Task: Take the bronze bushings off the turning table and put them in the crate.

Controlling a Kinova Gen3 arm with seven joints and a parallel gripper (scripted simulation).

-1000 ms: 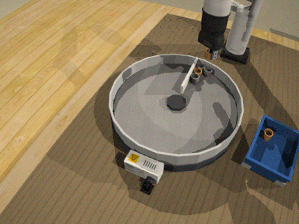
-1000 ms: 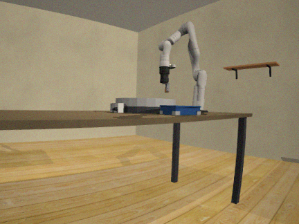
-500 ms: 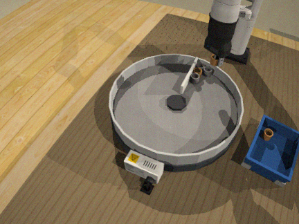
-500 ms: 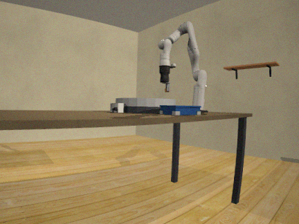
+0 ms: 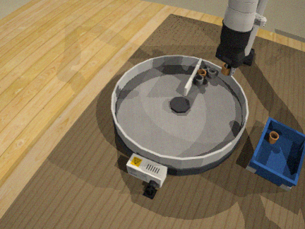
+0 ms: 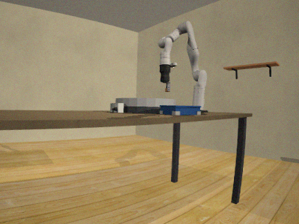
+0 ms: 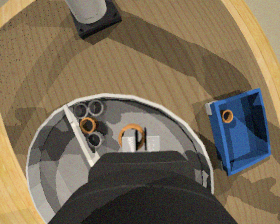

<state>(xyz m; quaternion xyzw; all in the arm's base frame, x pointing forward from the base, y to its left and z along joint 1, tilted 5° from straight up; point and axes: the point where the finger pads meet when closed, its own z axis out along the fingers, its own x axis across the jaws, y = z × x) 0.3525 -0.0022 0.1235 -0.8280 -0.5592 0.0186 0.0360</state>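
My gripper [image 5: 227, 70] is shut on a bronze bushing [image 5: 225, 69] and holds it well above the far rim of the grey turning table [image 5: 179, 111]. The held bushing also shows in the wrist view [image 7: 130, 133] and in the side view [image 6: 167, 87]. On the table, next to the white divider bar [image 5: 193, 77], lie one bronze bushing [image 5: 202, 71] and three steel bushings [image 5: 199, 79] [image 5: 212, 72]. The blue crate [image 5: 281, 153] stands at the right and holds one bronze bushing [image 5: 273, 137].
A dark hub [image 5: 180, 104] sits at the table's centre. A white motor box [image 5: 146, 167] is at the table's near edge. The arm's base [image 7: 94, 16] stands behind the table. The wooden tabletop edge runs along the left.
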